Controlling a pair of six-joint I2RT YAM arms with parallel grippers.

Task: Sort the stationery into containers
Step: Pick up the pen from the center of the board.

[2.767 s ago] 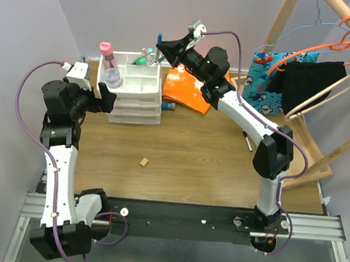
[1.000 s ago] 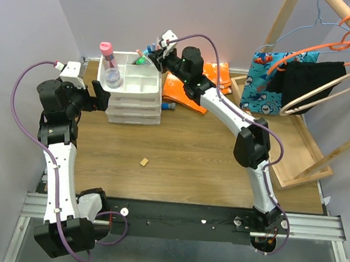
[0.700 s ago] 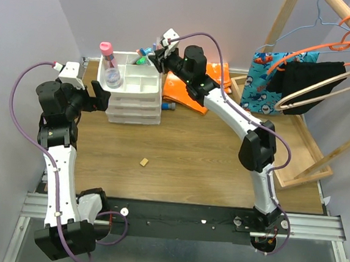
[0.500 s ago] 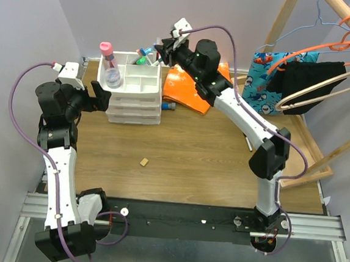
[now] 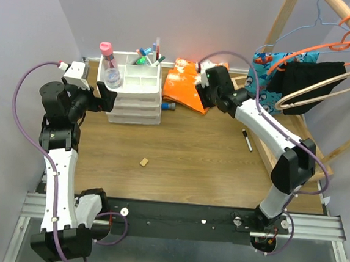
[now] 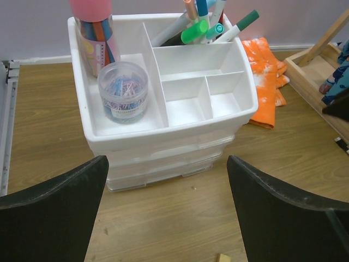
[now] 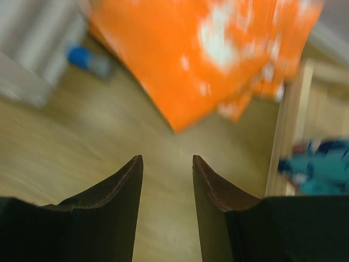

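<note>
Top external view shows you the change: a second ago your right arm (image 5: 258,125) was reaching over the rear corner of the drawer unit (image 5: 134,106), and it has now swung back to hang above the near edge of the orange cloth (image 5: 182,82). The right jaws were almost closed then. Now the right wrist view shows them parted with nothing between them, only cloth and bare table (image 7: 82,142) below. The cluster of pens (image 5: 152,50) standing in the unit's back compartment looks fuller, so read this as one piece of stationery delivered and released.

Your left arm (image 5: 59,157) has barely shifted. The left jaws stay spread wide and empty, facing the front of the drawer unit from just beside it. From that wrist camera you can see the pink-capped bottle (image 6: 92,38) and a jar of paper clips (image 6: 123,90) in the left compartment, while the smaller front compartments hold nothing.

For the task, this means the right arm is free for the next pick. Two pieces look unsorted:
- The blue-capped tube (image 7: 87,59) lies on the table against the right foot of the drawer unit, near the cloth's corner and closest to the right jaws.
- A white pen (image 5: 246,139) with a black cap lies on the table further right, well apart from the unit.

A small tan block (image 5: 143,161) sits alone mid-table, and I cannot tell whether it counts as stationery.
</note>
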